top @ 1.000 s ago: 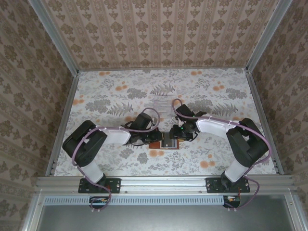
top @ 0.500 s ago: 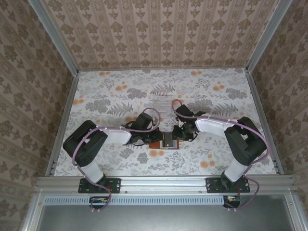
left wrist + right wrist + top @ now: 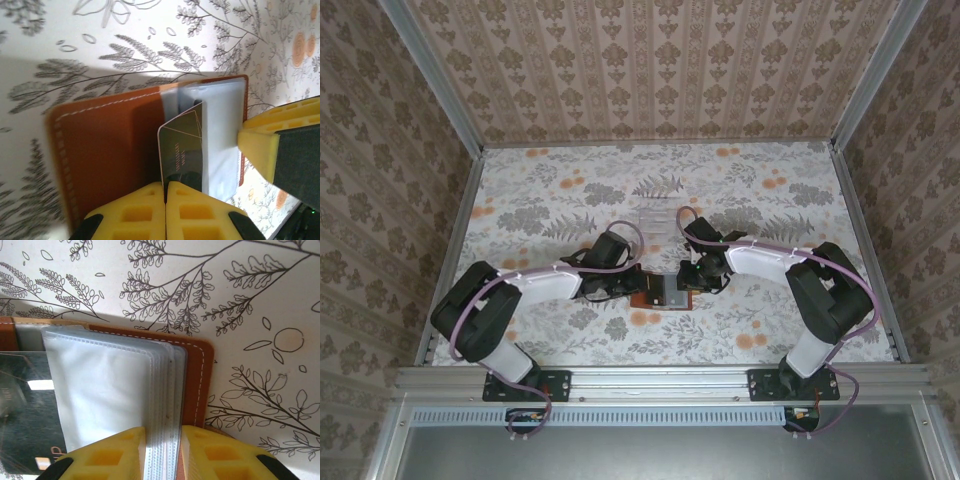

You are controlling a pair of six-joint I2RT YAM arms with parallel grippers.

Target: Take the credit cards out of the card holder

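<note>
The card holder (image 3: 105, 145) lies open on the floral table, brown leather with a stack of clear sleeves (image 3: 105, 395). A dark glossy credit card (image 3: 182, 145) stands out of a sleeve, and my left gripper (image 3: 166, 186) is shut on its near edge. My right gripper (image 3: 162, 432) is shut on the edge of the sleeve stack beside the leather cover (image 3: 197, 370); one of its yellow fingers (image 3: 260, 150) shows in the left wrist view. From above, the two grippers meet at the card holder (image 3: 660, 294), left gripper (image 3: 632, 287) on its left, right gripper (image 3: 686, 280) on its right.
A clear plastic tray (image 3: 655, 218) sits on the table just behind the card holder. Patterned walls and metal rails (image 3: 450, 250) enclose the table on three sides. Both arms stretch inward from the near edge.
My right gripper has closed onto the sleeve stack. The left arm's elbow has swung left and toward the near edge, drawing the left gripper and its card slightly left.
</note>
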